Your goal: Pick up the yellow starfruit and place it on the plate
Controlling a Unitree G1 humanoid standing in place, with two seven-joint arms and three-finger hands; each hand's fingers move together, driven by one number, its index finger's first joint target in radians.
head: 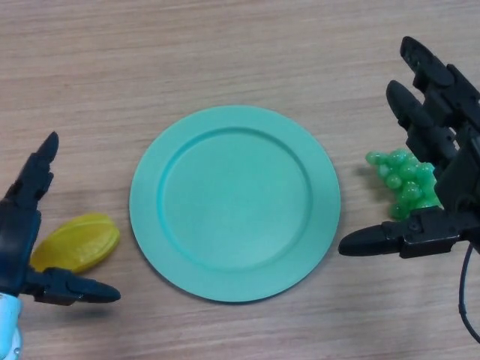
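I see the yellow starfruit [76,242] lying on the desk [225,52], just left of the green plate [234,202]. My left hand [22,225] is around it with fingers spread, not gripping. My right hand [439,150] is spread wide above the green grapes [403,180].

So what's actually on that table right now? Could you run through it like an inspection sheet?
Surface: wooden table, light grain.
Job's things: yellow starfruit lying on the table left of the plate, not on it; green plate holds nothing.
Clutter: bunch of green grapes right of the plate, partly behind the right hand.
Hands: left hand open, fingers and thumb spread around the starfruit, no grip seen; right hand open beside the grapes, holding nothing.
Cables: left out of this sheet.
Surroundings: nothing seen beyond the tabletop.
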